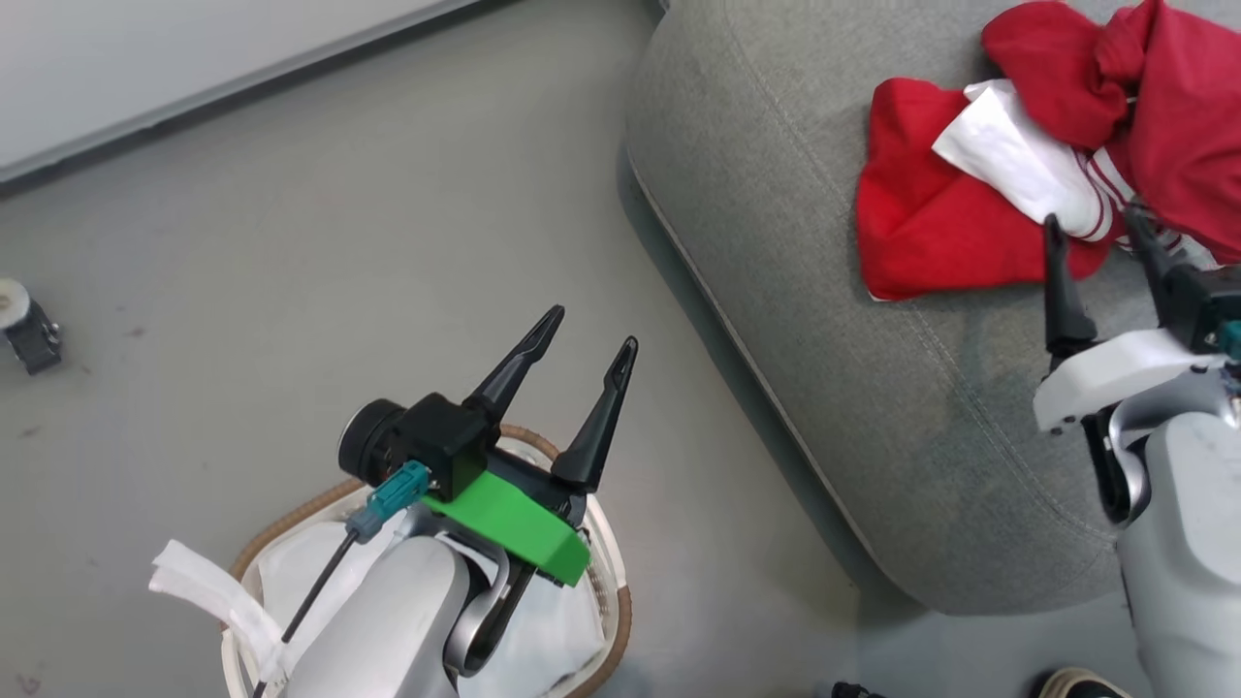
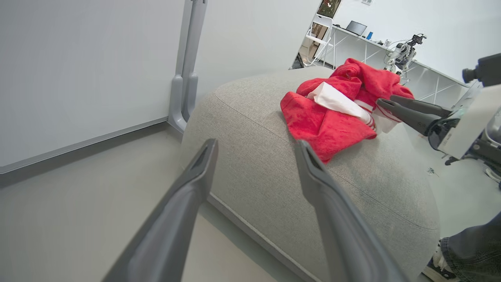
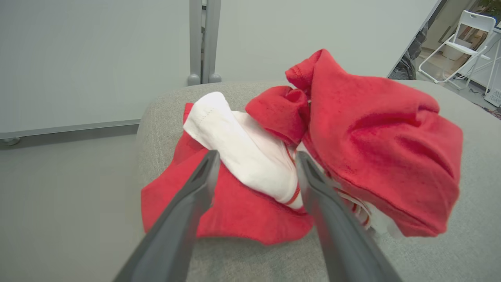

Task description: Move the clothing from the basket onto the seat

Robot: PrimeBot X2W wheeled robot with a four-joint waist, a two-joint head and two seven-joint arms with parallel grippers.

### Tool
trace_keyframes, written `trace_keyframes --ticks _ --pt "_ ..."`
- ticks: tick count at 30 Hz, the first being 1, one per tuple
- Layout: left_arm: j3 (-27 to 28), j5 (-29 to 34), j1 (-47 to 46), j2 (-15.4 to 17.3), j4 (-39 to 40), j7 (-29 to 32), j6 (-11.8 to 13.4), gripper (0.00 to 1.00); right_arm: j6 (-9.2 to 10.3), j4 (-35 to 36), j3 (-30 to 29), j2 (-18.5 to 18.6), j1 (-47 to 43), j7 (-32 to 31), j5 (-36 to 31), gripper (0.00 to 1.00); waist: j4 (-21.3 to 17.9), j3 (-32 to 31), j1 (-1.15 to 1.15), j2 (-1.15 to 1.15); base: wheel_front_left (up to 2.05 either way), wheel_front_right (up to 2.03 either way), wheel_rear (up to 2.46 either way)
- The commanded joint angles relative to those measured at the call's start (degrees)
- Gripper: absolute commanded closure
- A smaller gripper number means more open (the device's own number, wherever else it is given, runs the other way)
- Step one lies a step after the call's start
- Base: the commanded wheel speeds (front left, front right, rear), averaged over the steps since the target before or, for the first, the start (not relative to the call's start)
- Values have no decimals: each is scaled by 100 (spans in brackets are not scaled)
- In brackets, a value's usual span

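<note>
The red clothing (image 1: pixel 970 213) with its white panel lies bunched on the grey seat (image 1: pixel 776 242); the same clothing (image 2: pixel 332 113) (image 3: pixel 352 149) appears in both wrist views. My right gripper (image 1: pixel 1094 228) (image 3: pixel 256 160) is open at the pile's near edge, its fingers spread on either side of the white panel. The jaws hold nothing. My left gripper (image 1: pixel 591 330) (image 2: pixel 256 150) is open and empty above the basket (image 1: pixel 611 582), whose white liner shows under the arm. The basket's inside is largely hidden by my left arm.
Grey floor lies between the basket and the seat (image 2: pixel 274 168). A white wall with a post (image 2: pixel 188 70) stands behind the seat. A small castor-like object (image 1: pixel 24 325) sits far left on the floor. A person's leg and shoe (image 2: pixel 465 250) are beside the seat.
</note>
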State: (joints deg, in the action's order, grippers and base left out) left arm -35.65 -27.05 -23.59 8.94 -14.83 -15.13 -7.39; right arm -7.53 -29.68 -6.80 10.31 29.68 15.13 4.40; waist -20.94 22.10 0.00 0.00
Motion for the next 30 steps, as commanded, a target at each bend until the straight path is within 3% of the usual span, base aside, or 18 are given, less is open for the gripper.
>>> trace_keyframes --ticks 1,14,24,30 --pt "89 90 119 -22 2 -2 -19 0 8 107 76 -30 -156 2 84 0 41 -240 0 0 0 0 0" --pt "1340 737 761 -367 -95 -2 -19 0 8 1286 613 -493 -814 2 535 0 829 -791 0 0 0 0 0" --pt "2538 1391 1290 -582 -264 -2 32 0 8 1345 784 -685 -1285 2 528 0 1644 -1202 0 0 0 0 0" --pt "3001 1424 1505 -599 -278 -2 155 0 8 1278 769 -714 -1507 2 509 0 1966 -1360 0 0 0 0 0"
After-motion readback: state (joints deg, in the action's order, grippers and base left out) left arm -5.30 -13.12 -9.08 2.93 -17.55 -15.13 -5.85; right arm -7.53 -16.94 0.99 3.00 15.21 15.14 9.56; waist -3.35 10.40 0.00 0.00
